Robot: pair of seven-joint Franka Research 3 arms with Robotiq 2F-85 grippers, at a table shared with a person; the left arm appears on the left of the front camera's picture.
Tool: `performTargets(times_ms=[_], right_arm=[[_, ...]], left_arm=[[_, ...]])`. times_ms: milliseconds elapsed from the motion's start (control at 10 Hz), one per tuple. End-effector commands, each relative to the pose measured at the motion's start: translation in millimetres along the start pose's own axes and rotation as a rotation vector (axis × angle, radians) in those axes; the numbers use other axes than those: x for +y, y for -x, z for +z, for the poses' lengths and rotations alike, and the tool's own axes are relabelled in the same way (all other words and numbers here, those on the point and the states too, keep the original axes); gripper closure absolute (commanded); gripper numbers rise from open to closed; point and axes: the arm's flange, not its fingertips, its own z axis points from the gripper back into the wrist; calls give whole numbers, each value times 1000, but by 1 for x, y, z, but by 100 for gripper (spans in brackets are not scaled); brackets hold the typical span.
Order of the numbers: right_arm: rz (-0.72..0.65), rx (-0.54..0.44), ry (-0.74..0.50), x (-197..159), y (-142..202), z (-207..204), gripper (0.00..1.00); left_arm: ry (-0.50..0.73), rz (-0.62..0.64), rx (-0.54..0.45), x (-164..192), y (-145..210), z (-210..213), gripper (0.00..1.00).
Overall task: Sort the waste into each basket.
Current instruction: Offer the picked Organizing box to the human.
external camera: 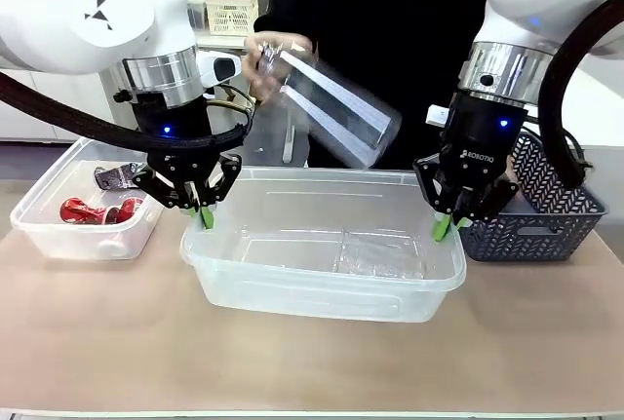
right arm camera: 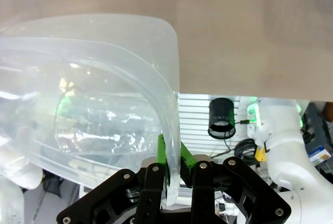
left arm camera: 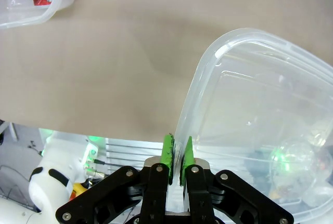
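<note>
Two grippers are on the big clear tub point(external camera: 322, 274) at once: the left gripper point(external camera: 206, 216) pinches the rim at its left end, the right gripper point(external camera: 447, 226) pinches the rim at its right end, and in each wrist view the green pads are clamped tight on the thin rolled plastic edge. That tub runs lengthwise across the table point(external camera: 312, 362), long axis left to right, rounded corners, glossy see-through walls. Lying flat on its floor is one clear plastic bottle point(external camera: 375, 254), crinkled and hard to make out through the wall. Above the tub, just behind its far rim, a person's hand point(external camera: 265, 61) holds a second clear bottle point(external camera: 336, 113) tilted, neck up by the hand and base slanting down towards the right gripper, pale streaks of glare along its length. Left of the big tub sits the second clear tub point(external camera: 88, 230), same shape, with one red crushed can point(external camera: 86, 210) and one dark silver crushed can point(external camera: 119, 177) inside. Right of the big tub, behind the right gripper, stands a dark grey lattice basket point(external camera: 546, 215).
</note>
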Motion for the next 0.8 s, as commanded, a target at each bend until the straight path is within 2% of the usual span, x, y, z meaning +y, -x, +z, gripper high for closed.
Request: performTargets(times_ms=[0, 700], right_arm=[[20, 5, -3, -2, 4, 3, 100], [20, 5, -3, -2, 4, 3, 100]], left_arm=[[2, 43, -8, -1, 0, 2, 100], [2, 43, -8, -1, 0, 2, 100]])
